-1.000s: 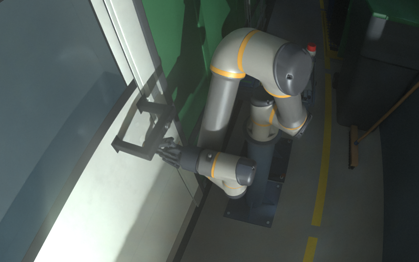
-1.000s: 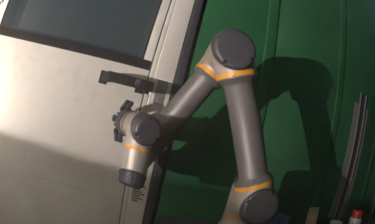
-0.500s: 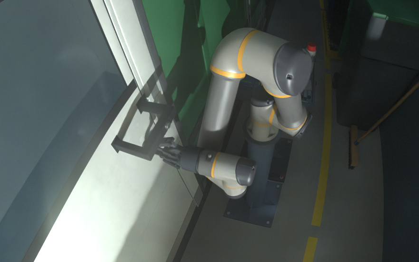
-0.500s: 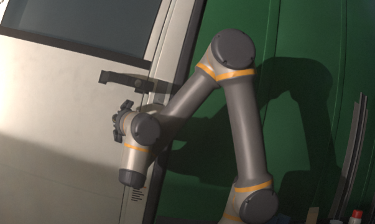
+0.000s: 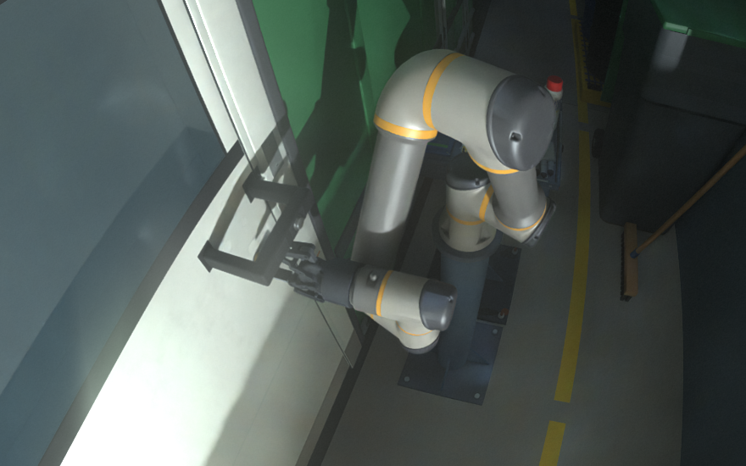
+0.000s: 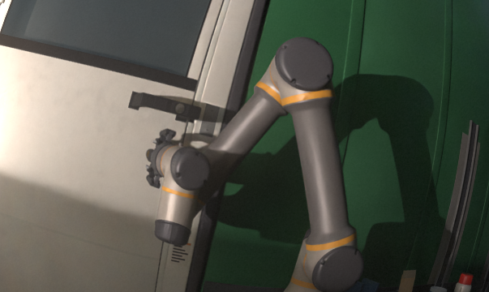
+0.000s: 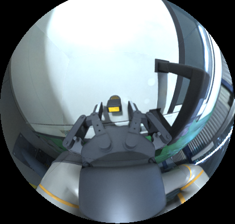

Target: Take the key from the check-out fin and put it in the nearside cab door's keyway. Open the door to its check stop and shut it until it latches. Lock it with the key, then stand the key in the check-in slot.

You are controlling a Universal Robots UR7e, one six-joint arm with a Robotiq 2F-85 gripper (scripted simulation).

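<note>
The key (image 7: 114, 105) shows only its dark head with a yellow tag, standing out of the pale cab door (image 5: 190, 348) just below the handle; its blade is hidden in the door. My gripper (image 7: 114, 109) is open around the key head and holds nothing. In the side camera the gripper (image 5: 297, 268) sits against the door under the dark bar handle (image 5: 254, 232); in the second side camera the wrist hides the fingers (image 6: 157, 156) and the key.
Behind the door stands the green cab body (image 6: 390, 121). My arm's base (image 5: 463, 324) is bolted to the floor beside the door's edge. A broom (image 5: 654, 243) leans across the floor past the yellow line (image 5: 576, 278).
</note>
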